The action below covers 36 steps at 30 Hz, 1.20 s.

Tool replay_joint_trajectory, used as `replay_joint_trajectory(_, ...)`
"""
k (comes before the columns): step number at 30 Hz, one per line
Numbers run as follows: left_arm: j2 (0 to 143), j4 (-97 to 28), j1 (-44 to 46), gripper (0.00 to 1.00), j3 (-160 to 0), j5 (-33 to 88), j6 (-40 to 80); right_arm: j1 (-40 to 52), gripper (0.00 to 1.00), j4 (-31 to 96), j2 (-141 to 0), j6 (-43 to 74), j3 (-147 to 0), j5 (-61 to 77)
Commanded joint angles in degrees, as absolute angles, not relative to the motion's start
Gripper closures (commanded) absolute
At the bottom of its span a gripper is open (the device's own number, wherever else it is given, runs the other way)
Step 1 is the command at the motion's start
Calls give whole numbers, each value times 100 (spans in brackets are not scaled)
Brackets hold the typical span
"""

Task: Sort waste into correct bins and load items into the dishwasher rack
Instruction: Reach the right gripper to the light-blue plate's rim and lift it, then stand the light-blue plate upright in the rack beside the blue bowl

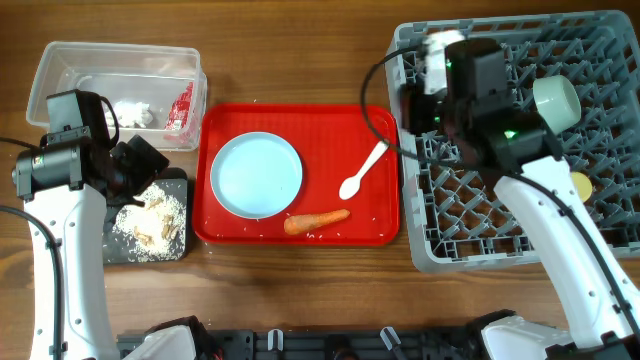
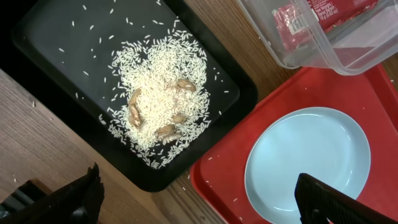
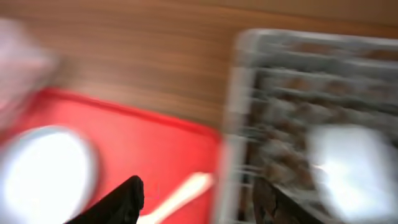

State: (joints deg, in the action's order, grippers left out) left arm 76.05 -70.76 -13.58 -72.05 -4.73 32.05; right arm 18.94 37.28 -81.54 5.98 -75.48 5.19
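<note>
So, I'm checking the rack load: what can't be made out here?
- Right wrist view: motion blur smears the spoon and dishwasher rack.
- Overhead: the right arm hides the rack's left cells.
- Overhead: the yellow cup is small and partly covered by that arm.

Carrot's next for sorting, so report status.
Left gripper open, right gripper open. Carrot on red tray beside plate. Spoon near, not touching.

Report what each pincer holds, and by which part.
Nothing is held. The left pincer gapes empty above the black tray; the right pincer, blurred, is open too, the white spoon lying free on the red tray.
</note>
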Motion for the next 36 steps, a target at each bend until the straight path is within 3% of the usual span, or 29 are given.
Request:
replay_joint_trajectory(1, 7575, -7076, -1389, 0, -7223, -410, 3238, 2447, 41, 3535, -8731, 1076, -7568, 1935)
replay_joint_trajectory(7, 7575, -7076, -1389, 0, -7223, -405, 3238, 3277, 43, 2976, -10173, 1857, -7568, 1935)
replay_joint_trajectory(11, 7575, -7078, -1389, 0, -7223, -405, 3238, 3570, 58, 2521, -11098, 2547, -7568, 1806)
replay_joint_trajectory(18, 7575, -7076, -1389, 0, -7223, -405, 3238, 3680, 71, 2274, -11872, 3011, -7568, 1761)
replay_joint_trajectory(20, 7575, -7076, -1389, 0, -7223, -405, 3238, 3680, 79, 2335, -11883, 3002, -7568, 1678)
replay_joint_trajectory(22, 7575, -7076, -1389, 0, -7223, -405, 3238, 3680, 96, 2362, -11883, 3009, -7568, 1653)
replay_joint_trajectory(23, 7575, -7078, -1389, 0, -7223, -405, 3238, 3680, 96, 2359, -11883, 3020, -7568, 1651)
replay_joint_trajectory(30, 7575, -7078, -1389, 0, -7223, -405, 3238, 3022, 96, 2338, -10440, 2622, -7592, 1444)
replay_joint_trajectory(36, 7575, -7078, -1389, 0, -7223, -392, 3238, 1990, 96, 2810, -8241, 1258, -7592, -550)
